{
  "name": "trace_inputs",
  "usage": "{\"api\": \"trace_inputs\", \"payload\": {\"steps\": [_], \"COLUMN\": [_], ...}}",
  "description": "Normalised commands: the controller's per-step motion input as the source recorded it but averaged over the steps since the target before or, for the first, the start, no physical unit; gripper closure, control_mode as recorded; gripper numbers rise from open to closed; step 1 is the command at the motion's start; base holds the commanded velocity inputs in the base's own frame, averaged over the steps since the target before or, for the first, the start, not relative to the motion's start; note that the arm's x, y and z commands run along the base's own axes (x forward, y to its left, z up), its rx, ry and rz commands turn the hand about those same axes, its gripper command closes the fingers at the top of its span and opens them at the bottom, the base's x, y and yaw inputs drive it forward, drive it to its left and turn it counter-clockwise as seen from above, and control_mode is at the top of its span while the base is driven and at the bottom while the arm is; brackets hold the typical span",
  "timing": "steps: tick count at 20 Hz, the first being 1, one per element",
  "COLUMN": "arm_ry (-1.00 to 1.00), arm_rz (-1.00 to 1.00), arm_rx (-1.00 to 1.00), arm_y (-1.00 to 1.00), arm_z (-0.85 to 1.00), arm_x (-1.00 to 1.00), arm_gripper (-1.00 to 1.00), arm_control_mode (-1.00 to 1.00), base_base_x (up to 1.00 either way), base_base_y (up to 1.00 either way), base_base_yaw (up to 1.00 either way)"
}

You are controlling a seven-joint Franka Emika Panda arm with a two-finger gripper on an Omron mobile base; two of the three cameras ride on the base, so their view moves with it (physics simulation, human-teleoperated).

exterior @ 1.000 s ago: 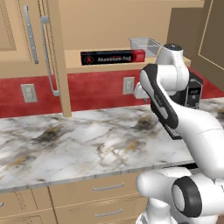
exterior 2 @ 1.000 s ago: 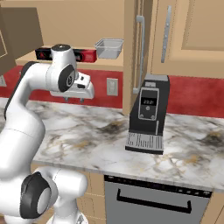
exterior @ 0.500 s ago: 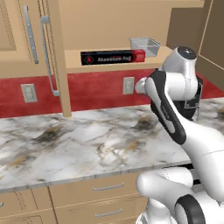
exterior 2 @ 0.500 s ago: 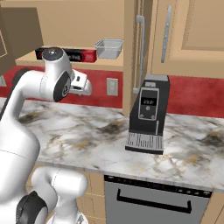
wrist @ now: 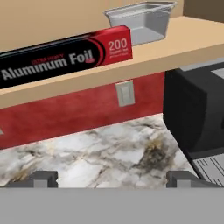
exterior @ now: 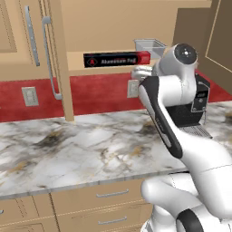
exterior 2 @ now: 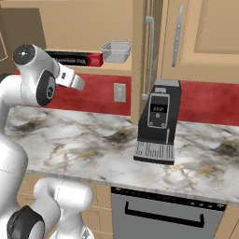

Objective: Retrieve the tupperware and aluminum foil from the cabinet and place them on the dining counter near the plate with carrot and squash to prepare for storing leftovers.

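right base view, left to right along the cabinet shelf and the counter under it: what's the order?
Foil box → tupperware → wall outlet → cabinet door handle → coffee machine.

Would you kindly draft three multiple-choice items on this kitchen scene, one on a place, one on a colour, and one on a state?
1. Where does the aluminum foil lie?
A. on the open cabinet shelf, beside the tupperware
B. on the marble counter
C. on the coffee machine

2. What colour is the wall below the cabinet shelf?
A. blue
B. red
C. green

3. How does the gripper stand?
A. shut on the foil
B. shut on the tupperware
C. open and holding nothing

Answers: 1 A, the box lies on the shelf left of the container; 2 B, a red band runs behind the counter; 3 C, the fingertips stand wide apart.
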Motion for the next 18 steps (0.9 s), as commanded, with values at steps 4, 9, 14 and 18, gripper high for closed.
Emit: {"api": "trace_inputs", "payload": {"steps": [4,9,14,18], "arm_ry": [-0.23,-0.09,-0.06,-0.03], "arm_rz": [-0.28,-0.17,-0.05,-0.02], "arm_rx": [0.19,0.15,-0.05,0.04], "arm_y": [0.17,0.42,0.44,0.15], "arm_z": [0.32,0.23,0.14,0.46], "arm_x": [0.00,-0.02,-0.13,0.00], "arm_gripper": [-1.00,-1.00,-1.00,-1.00], "arm_control_mode": [-1.00,-1.00,-1.00,-1.00], "base_base_x": [0.00,0.00,0.00,0.00], "base_base_y": [0.00,0.00,0.00,0.00], "base_base_yaw": [0.00,0.00,0.00,0.00]}}
